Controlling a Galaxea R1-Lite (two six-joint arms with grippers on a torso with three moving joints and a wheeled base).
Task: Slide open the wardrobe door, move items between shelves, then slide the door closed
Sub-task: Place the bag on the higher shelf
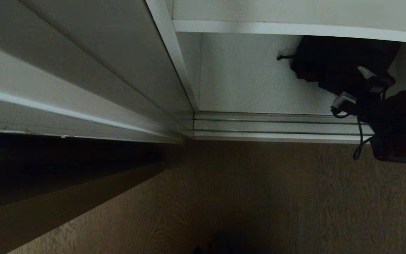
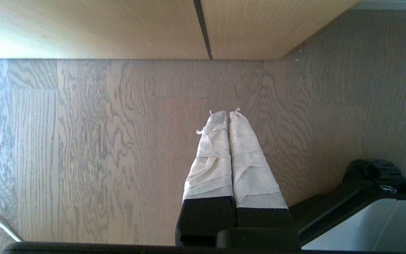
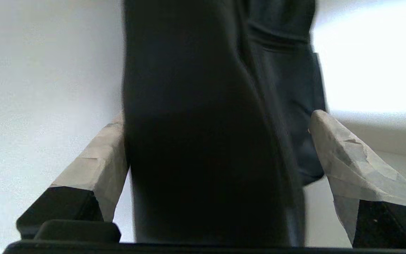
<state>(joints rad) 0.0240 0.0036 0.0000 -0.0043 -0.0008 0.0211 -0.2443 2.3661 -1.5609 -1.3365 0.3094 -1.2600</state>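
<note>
The black fabric item (image 1: 330,60) lies at the right of the wardrobe's white bottom board (image 1: 245,81), under a white shelf (image 1: 294,30). My right gripper (image 1: 356,86) reaches into that bay at the item's near side. In the right wrist view the right gripper (image 3: 217,116) is open wide, and the black item (image 3: 196,88) fills the space between its taped fingers (image 3: 97,158). One finger touches the fabric; the other stands slightly apart. The sliding wardrobe door (image 1: 83,70) is pushed aside to the left, leaving the bay open. My left gripper (image 2: 228,113) hangs shut and empty over the floor.
Silver door tracks (image 1: 277,125) run along the wardrobe's front edge above the wooden floor (image 1: 259,194). A light wood-grain door with a dark groove (image 2: 118,28) stands past the left gripper. Part of my base (image 2: 382,211) shows beside it.
</note>
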